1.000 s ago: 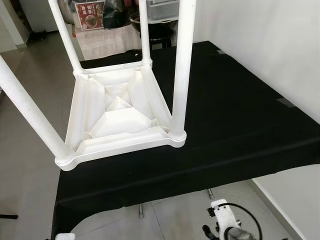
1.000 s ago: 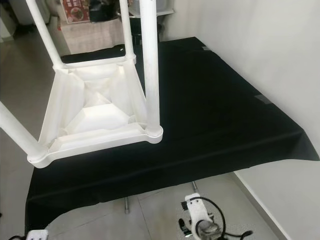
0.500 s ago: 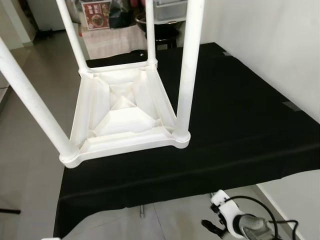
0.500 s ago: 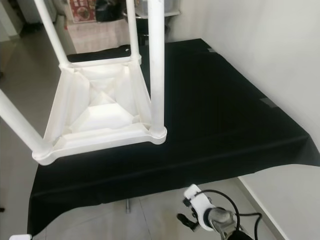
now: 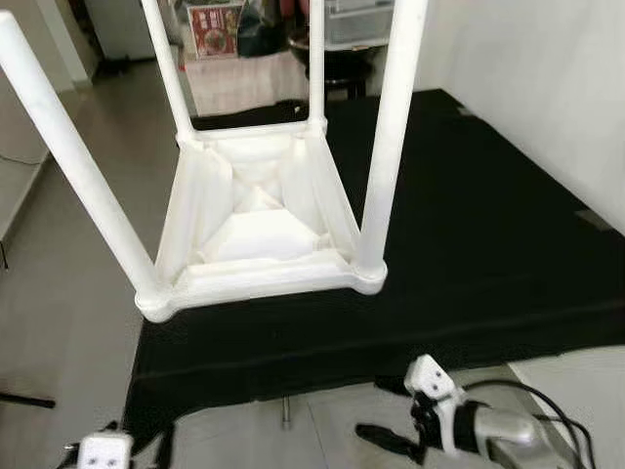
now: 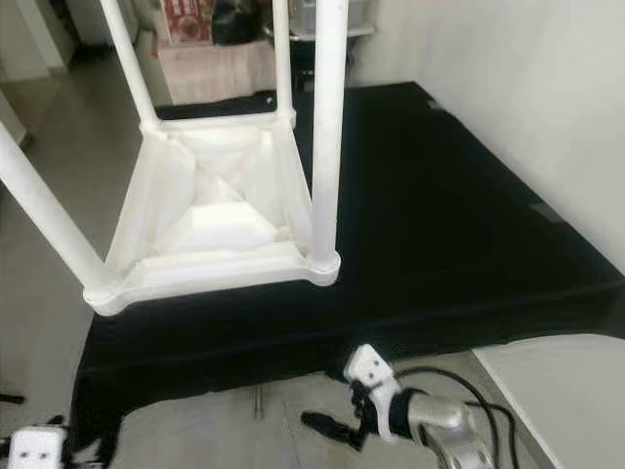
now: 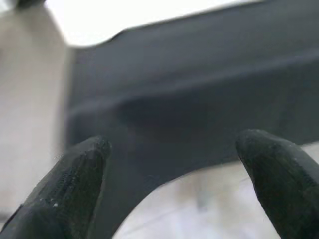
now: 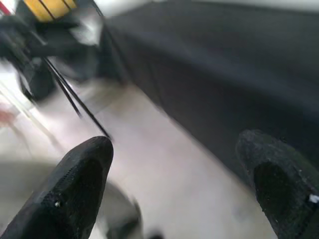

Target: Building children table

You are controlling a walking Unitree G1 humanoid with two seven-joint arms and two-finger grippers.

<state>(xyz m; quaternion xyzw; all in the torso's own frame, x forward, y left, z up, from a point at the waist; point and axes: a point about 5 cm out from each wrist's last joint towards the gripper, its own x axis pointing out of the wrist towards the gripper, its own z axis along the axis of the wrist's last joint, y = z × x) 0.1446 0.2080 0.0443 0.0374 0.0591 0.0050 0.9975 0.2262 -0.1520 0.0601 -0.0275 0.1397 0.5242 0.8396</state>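
From our head views, the white table point(image 5: 259, 230) lies upside down, legs up, at the near left corner of the black-draped bench point(image 5: 488, 244); a careless reach could knock it off that edge. Our right gripper point(image 6: 327, 425) is held in front of the bench. In our wrist views, left gripper point(image 7: 172, 184) and right both show fingers point(image 8: 82, 189) spread wide, holding nothing.

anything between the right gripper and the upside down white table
Nothing solid that I can see. The right gripper is open, in front of the black-covered table's hanging cloth. The white table rests upside down on top, legs up, so the black-covered table's edge lies between them; the gripper would have to pass over it.
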